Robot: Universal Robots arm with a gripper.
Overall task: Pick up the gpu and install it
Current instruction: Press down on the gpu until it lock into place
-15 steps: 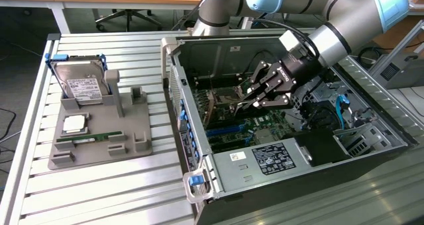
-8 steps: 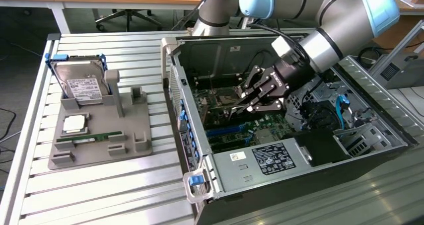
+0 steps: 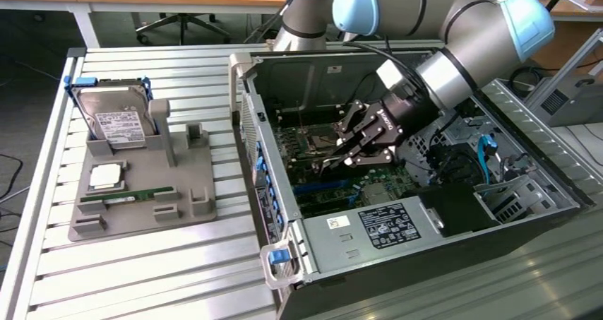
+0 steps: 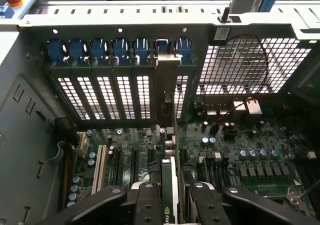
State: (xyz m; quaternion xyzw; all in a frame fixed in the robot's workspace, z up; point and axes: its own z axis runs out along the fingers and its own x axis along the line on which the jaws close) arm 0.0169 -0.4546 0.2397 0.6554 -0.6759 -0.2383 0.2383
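Case (image 3: 527, 214), a black metal tower lying open on a ribbed steel table (image 3: 141, 277), fills the exterior view's right half. The arm, grey tubes with pale blue caps, reaches into it, and its black gripper (image 3: 363, 147) hangs over the green motherboard (image 3: 325, 175). The gpu (image 3: 332, 162) shows there as a thin dark edge between the fingers. A boxy silver power supply (image 3: 377, 229) with a black label sits at the case's near end. On the exterior view's left, a grey plastic holder (image 3: 141, 207) carries an upright silver hard drive (image 3: 113, 122) with a white label, a square silvery chip (image 3: 106, 176) and a narrow green memory stick (image 3: 127, 195) lying flat.

In the wrist view, the two matte black fingers (image 4: 147, 205) are closed on the gpu (image 4: 169, 190), a thin card seen edge-on, standing upright above the motherboard (image 4: 250, 155). Its pale metal bracket (image 4: 169, 65) meets the perforated rear wall, under a row of blue clips (image 4: 100, 50).
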